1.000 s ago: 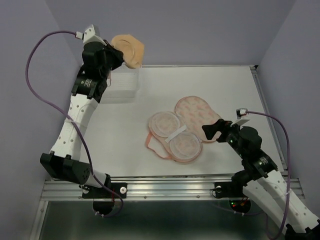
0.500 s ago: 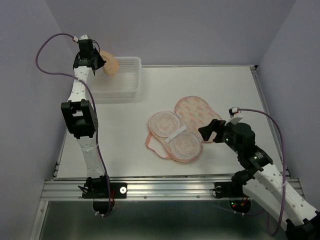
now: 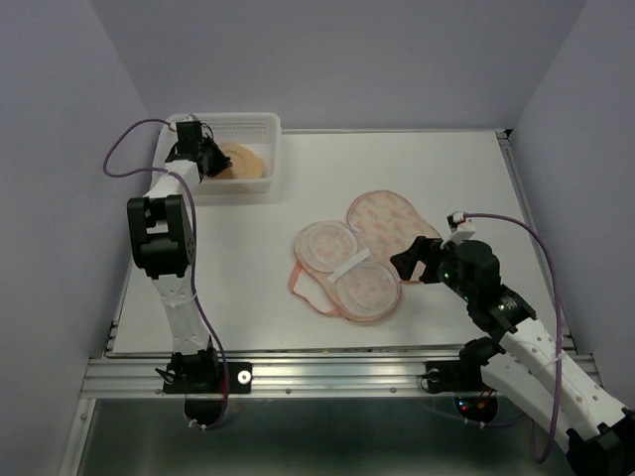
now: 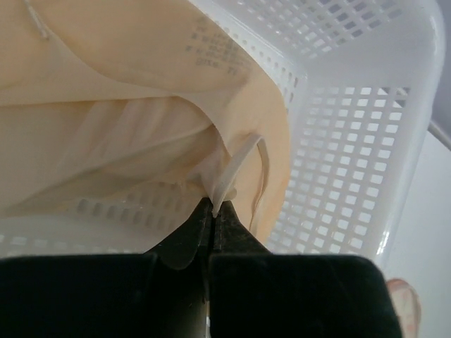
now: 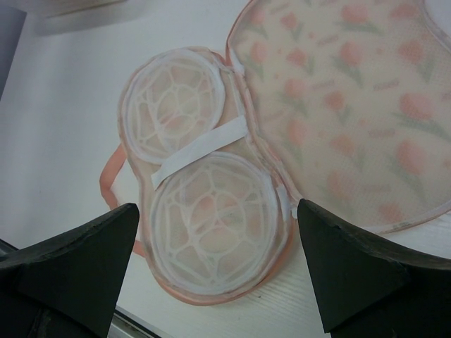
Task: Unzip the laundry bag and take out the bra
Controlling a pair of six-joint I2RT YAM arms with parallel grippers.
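The laundry bag (image 3: 357, 256) lies open flat in the table's middle, its printed pink lid folded out to the right and two white lattice cups showing inside; it fills the right wrist view (image 5: 211, 176). The beige bra (image 3: 243, 163) lies in the white perforated basket (image 3: 260, 124) at the back left. My left gripper (image 3: 203, 157) is down in the basket, shut on a thin strip of the bra (image 4: 141, 105), pinched at the fingertips (image 4: 213, 205). My right gripper (image 3: 417, 260) is open and empty, hovering just right of the bag (image 5: 218, 232).
The basket's perforated wall (image 4: 345, 162) stands close to the right of my left gripper. The bag's pink strap loop (image 3: 303, 288) trails off its left side. A purple wall runs behind and beside the table.
My left arm has swung down and lowered the bra from above the basket's edge into the basket. My right gripper has shifted slightly toward the bag.
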